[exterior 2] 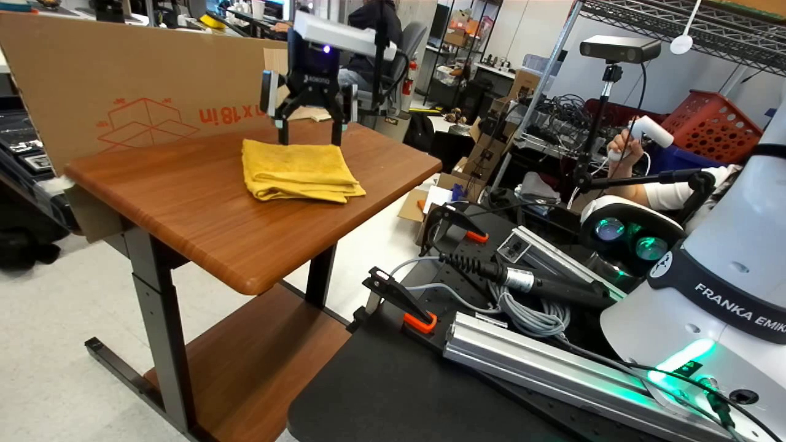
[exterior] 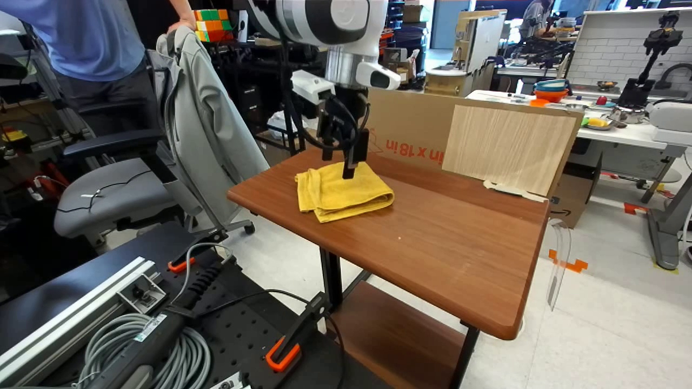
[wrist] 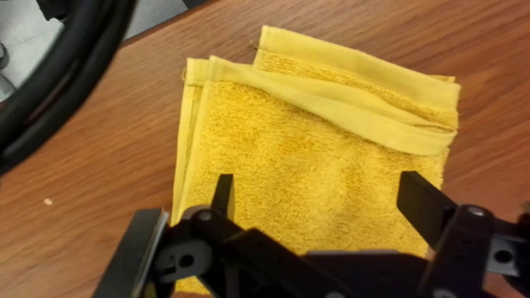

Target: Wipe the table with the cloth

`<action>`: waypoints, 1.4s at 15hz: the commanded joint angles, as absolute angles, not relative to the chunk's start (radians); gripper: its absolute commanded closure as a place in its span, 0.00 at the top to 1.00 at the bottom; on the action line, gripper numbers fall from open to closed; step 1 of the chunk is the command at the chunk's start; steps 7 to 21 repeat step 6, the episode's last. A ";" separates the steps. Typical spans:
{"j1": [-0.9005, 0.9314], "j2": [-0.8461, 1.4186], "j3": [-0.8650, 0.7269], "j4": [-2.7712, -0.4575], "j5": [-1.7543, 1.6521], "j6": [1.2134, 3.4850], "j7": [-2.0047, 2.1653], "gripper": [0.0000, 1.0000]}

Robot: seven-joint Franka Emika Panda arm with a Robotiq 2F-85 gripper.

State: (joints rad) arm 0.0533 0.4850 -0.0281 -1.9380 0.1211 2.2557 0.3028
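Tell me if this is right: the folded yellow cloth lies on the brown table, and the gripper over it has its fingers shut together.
Not quite: the wrist view shows the gripper with its fingers spread apart, not shut. The folded yellow cloth does lie on the brown table, under the gripper.

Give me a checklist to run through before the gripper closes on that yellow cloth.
1. Gripper open: ok, its fingers stand wide apart.
2. Cloth lined up: ok, in the wrist view it shows across the gap between the fingers.
3. Cloth resting on the table: ok, it lies there folded in layers.
4. Fingers touching the cloth: not ok, there is still a gap.
5. Cloth gripped: not ok, the fingers are not yet closed on it.
6. Cloth over the pale speck on the table: not ok, the speck lies apart from it.
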 commanded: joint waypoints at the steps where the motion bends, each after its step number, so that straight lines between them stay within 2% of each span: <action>1: 0.010 0.299 -0.025 -2.071 0.138 2.213 0.217 1.00; 2: 0.007 0.269 -0.036 -2.087 0.122 2.183 0.226 1.00; 3: 0.021 0.362 -0.030 -2.010 0.120 2.216 0.257 1.00; 6: 0.005 0.291 -0.035 -2.058 0.120 2.186 0.241 1.00; 21: 0.005 0.291 -0.035 -2.058 0.120 2.186 0.241 1.00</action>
